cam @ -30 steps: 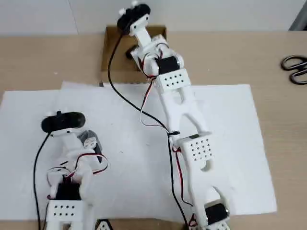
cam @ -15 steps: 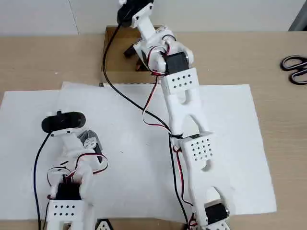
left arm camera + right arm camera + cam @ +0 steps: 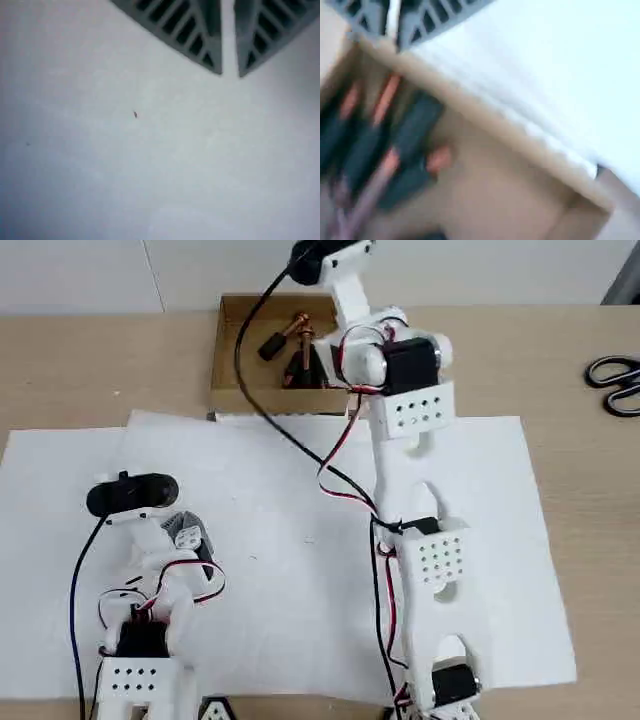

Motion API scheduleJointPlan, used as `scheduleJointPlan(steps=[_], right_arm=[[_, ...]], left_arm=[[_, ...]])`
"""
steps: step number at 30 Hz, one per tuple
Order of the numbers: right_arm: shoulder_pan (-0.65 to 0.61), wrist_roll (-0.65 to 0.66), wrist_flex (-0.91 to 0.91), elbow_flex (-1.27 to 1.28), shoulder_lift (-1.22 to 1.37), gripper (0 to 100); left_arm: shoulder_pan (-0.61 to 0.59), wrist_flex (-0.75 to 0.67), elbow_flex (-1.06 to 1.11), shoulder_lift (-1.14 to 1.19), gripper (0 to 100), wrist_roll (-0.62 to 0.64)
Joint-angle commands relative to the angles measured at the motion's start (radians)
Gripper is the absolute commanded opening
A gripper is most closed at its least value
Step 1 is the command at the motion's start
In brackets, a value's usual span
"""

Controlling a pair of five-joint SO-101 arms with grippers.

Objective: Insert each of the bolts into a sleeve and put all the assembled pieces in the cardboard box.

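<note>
My right gripper (image 3: 394, 44) is at the cardboard box (image 3: 228, 360) wall, 12 o'clock — closed, empty. Same for my left gripper (image 3: 229, 74), over the paper (image 3: 300, 540), 8 o'clock.

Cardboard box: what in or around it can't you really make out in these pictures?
High view: the right arm covers part of the cardboard box, so the pieces in it can't all be counted.
Right wrist view: the pieces are blurred; bolts and sleeves can't be told apart.
Right wrist view: the picture's edges cut off part of the box.
</note>
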Motion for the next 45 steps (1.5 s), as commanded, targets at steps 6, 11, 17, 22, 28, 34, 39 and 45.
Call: scheduleJointPlan(steps=[6, 11, 17, 22, 28, 34, 39, 45], right_arm=[[0.116, -0.069, 0.038, 0.13, -0.236, 0.2], [0.14, -0.071, 0.038, 0.356, -0.499, 0.2], [0.168, -0.078, 0.03, 0.749, -0.826, 0.2], [0.223, -0.092, 0.028, 1.039, -1.059, 0.2], [0.297, -0.187, 0.012, 1.412, -1.283, 0.2], [0.358, -0.226, -0.117, 1.823, -1.532, 0.2], [0.369, -0.219, -0.26, 2.162, -1.778, 0.2], [0.369, -0.222, -0.357, 2.417, -1.917, 0.2]], left_arm=[[0.005, -0.018, -0.005, -0.011, 1, 0.0], [0.005, -0.018, -0.005, -0.011, 1, 0.0], [0.005, -0.018, -0.005, -0.011, 1, 0.0], [0.005, -0.018, -0.005, -0.011, 1, 0.0], [0.005, -0.018, -0.005, -0.011, 1, 0.0], [0.005, -0.018, -0.005, -0.011, 1, 0.0], [0.005, -0.018, -0.005, -0.011, 1, 0.0], [0.005, -0.018, -0.005, -0.011, 1, 0.0]])
